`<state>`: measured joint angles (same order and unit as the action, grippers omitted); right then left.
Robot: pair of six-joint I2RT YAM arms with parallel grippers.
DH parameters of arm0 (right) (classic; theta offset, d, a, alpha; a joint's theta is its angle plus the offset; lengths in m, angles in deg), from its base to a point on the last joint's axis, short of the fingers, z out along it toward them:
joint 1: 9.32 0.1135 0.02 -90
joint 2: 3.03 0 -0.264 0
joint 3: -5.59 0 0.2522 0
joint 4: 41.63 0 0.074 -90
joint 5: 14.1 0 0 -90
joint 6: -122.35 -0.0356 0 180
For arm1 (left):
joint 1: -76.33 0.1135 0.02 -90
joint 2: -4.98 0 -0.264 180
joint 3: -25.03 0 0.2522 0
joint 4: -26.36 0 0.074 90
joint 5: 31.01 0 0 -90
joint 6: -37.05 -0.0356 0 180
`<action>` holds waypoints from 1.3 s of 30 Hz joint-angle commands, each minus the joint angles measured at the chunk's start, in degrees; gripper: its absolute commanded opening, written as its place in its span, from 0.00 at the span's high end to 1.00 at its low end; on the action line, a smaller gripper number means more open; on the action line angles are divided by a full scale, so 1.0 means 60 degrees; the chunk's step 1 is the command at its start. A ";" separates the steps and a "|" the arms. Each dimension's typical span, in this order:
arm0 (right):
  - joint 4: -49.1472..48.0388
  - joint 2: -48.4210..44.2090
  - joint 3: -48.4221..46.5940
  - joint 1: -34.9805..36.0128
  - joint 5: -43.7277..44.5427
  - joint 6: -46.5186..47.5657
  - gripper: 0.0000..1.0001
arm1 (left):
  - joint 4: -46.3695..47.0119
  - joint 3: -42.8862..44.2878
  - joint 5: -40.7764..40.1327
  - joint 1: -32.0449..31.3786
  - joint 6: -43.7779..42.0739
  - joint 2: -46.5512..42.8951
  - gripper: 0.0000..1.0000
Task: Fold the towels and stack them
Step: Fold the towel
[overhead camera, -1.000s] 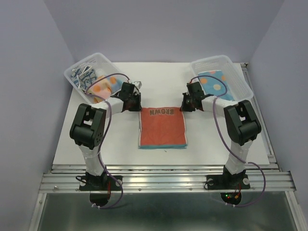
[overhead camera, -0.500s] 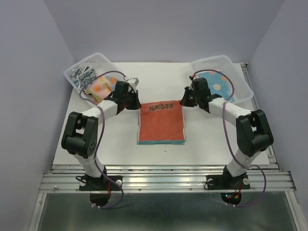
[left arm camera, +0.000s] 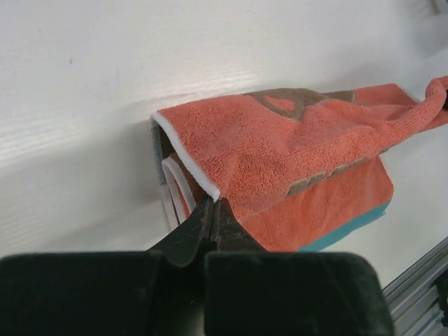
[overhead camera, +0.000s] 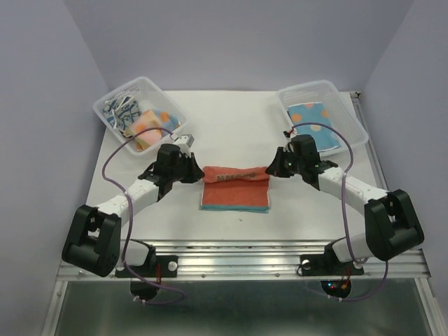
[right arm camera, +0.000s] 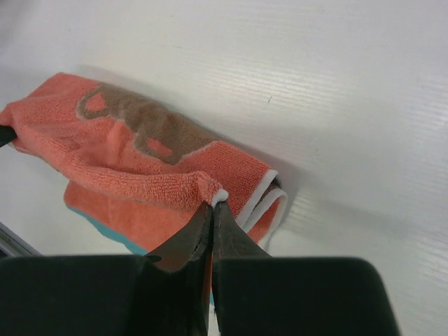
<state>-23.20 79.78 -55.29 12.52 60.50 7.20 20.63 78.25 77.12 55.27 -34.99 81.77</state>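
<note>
Orange-red terry with a brown printed word, a white hem and a teal edge showing underneath, the small towel point(overhead camera: 234, 190) lies in the middle of the white table point(overhead camera: 231, 119) between the two arms, its far edge raised and doubled over toward the near side. The left gripper point(left arm camera: 212, 203) has its black fingers pinched tight on the towel's left far corner, and the right gripper point(right arm camera: 212, 204) is clamped the same way on the right far corner. Each grips only the very tip of the hem, so the likeliest failure is a corner slipping free under the cloth's own pull, which would let that side flop back and leave a crooked fold. The lifted edge sags between the two pinches. If one arm travels farther or faster than the other, the flap probably lands skewed, its hem off the near edge. Dragging low could also rumple or shift the lower layer. A release short of the near edge would leave an uneven half that stacks badly on the blue dotted cloth point(overhead camera: 311, 115) in the clear plastic basket point(overhead camera: 350, 115) at the far right
</note>
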 commanded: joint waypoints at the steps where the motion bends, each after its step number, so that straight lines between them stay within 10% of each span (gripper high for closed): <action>1: -0.0485 -0.0938 0.0790 0.0124 -0.0363 -0.0408 0.99 | 0.0463 -0.0921 -0.0370 -0.0035 0.0844 -0.1106 1.00; 28: -0.0309 -0.3297 0.3735 0.0709 -0.1491 -0.1112 0.95 | 0.0508 -0.3442 -0.0912 -0.0592 0.2749 -0.3555 0.92; 34: 0.0186 -0.4043 0.4350 0.0754 -0.2529 -0.1449 0.48 | -0.0092 -0.3998 -0.0927 -0.0796 0.3700 -0.4915 0.31; 36: 0.0873 -0.4758 0.4409 0.0768 -0.2473 -0.1405 0.39 | -0.0444 -0.4203 -0.0971 -0.0855 0.3994 -0.5911 0.25; 39: 0.1607 -0.5710 0.4366 0.0768 -0.2181 -0.1346 0.00 | -0.0958 -0.4379 -0.1497 -0.0885 0.4346 -0.7113 0.01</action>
<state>-18.74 52.02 -29.32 16.65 48.08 -0.97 17.22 53.01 71.54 50.40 -12.98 45.40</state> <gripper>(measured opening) 0.851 0.877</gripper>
